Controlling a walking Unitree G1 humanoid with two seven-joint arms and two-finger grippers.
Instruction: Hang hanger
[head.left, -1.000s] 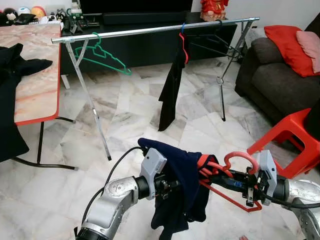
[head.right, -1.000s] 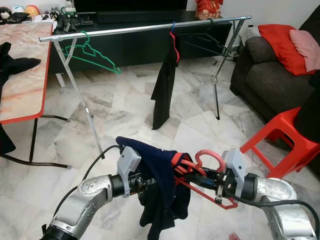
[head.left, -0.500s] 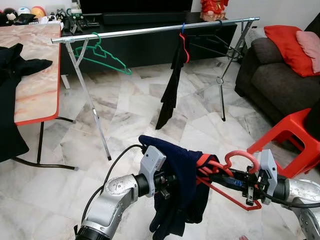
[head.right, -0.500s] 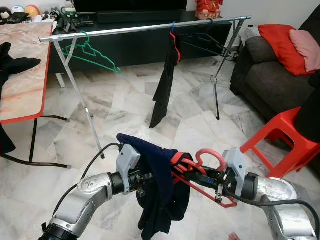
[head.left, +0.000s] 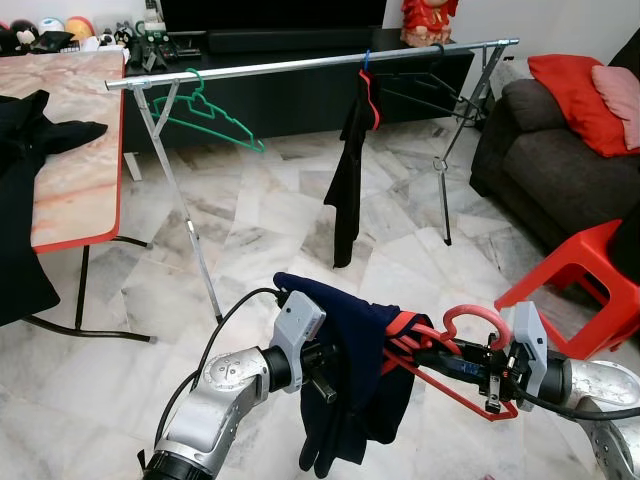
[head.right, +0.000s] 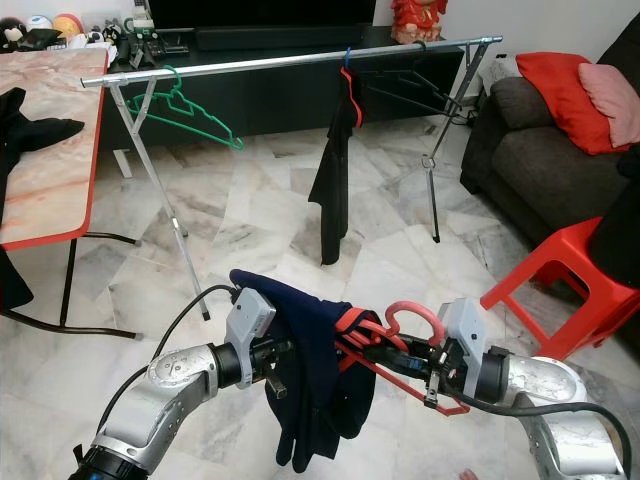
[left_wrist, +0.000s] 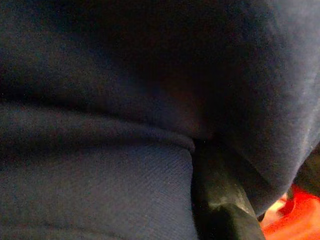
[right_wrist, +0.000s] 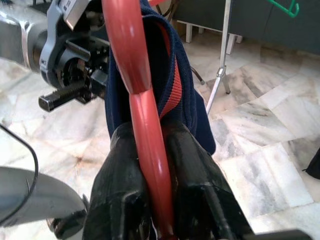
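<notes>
A red hanger (head.left: 472, 313) is held low in front of me, with a navy garment (head.left: 350, 400) draped over its left part and hanging down. My right gripper (right_wrist: 150, 145) is shut on the hanger's stem just below the hook. My left gripper (head.left: 318, 362) is pushed into the garment from the left, and the cloth covers its tips. Across the room ahead runs the metal clothes rail (head.left: 300, 62).
On the rail hang a green hanger (head.left: 205, 115), a black garment on a blue hanger (head.left: 347, 170) and black hangers (head.left: 420, 85). A red-edged marble table (head.left: 75, 180) stands at the left. A red stool (head.left: 580, 270) and a dark sofa (head.left: 540, 140) stand at the right.
Both grippers have shifted slightly left with the hanger. The black garment on the rail swings.
</notes>
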